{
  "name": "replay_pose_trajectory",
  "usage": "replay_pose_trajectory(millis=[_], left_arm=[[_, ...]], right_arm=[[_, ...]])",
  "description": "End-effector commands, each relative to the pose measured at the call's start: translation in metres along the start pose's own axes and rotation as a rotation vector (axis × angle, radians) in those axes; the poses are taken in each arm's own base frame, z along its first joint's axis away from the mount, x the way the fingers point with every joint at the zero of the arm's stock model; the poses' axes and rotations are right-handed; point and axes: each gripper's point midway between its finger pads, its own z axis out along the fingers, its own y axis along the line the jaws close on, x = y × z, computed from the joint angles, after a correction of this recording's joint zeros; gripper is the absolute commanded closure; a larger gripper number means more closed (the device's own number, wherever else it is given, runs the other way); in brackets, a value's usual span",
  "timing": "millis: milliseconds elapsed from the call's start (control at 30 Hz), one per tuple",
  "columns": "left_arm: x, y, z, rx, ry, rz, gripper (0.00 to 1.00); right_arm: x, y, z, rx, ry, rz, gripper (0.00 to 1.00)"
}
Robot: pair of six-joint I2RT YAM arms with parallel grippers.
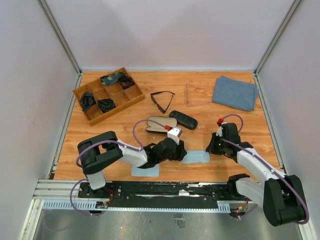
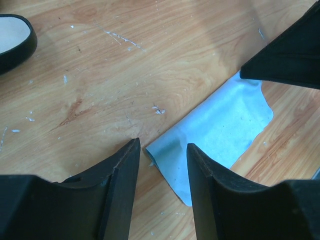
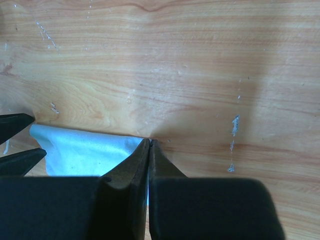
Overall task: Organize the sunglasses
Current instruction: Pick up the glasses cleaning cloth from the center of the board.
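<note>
The black-framed sunglasses (image 1: 162,99) and the pale pinkish sunglasses (image 1: 196,95) lie on the table at the back, far from both grippers. My left gripper (image 1: 183,150) (image 2: 163,146) is open, low over the table, its fingers on either side of the left corner of a light blue cloth (image 1: 195,157) (image 2: 220,127). My right gripper (image 1: 209,147) (image 3: 150,143) is shut on that cloth's right corner (image 3: 82,152). In the right wrist view the left gripper's fingertips (image 3: 17,124) show at the left edge.
An open black case (image 1: 161,124) and a closed black case (image 1: 183,119) lie just behind the grippers. A second light blue cloth (image 1: 145,170) lies under the left arm. A wooden divided tray (image 1: 80,93) stands at back left, and a grey-blue folded cloth (image 1: 235,92) at back right.
</note>
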Motion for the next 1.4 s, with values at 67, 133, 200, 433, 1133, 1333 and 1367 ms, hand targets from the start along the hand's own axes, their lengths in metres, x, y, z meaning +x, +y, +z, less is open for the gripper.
replay_pose_trajectory(millis=[67, 133, 200, 433, 1133, 1333, 1367], left_arm=[[-0.008, -0.002, 0.009, -0.002, -0.028, -0.016, 0.57], [-0.006, -0.002, 0.010, 0.000, -0.024, -0.016, 0.63], [-0.006, -0.002, 0.011, 0.001, -0.022, -0.019, 0.69], [-0.008, -0.003, 0.009, 0.001, -0.027, -0.021, 0.92], [-0.064, 0.011, -0.027, -0.065, -0.188, -0.025, 0.99], [-0.077, 0.024, -0.042, -0.094, -0.223, -0.019, 1.00], [-0.079, 0.026, -0.045, -0.097, -0.228, -0.019, 1.00]], right_arm=[[0.001, 0.002, 0.000, -0.003, 0.001, -0.001, 0.99], [0.001, 0.002, 0.000, -0.004, 0.001, -0.002, 0.99], [0.001, 0.002, 0.000, -0.004, 0.000, 0.000, 0.99], [-0.003, 0.004, 0.000, -0.016, -0.019, -0.002, 0.99], [-0.058, 0.045, -0.026, -0.172, -0.254, -0.077, 0.99], [-0.077, 0.070, -0.036, -0.225, -0.304, -0.090, 0.99], [-0.081, 0.074, -0.038, -0.229, -0.313, -0.096, 0.99]])
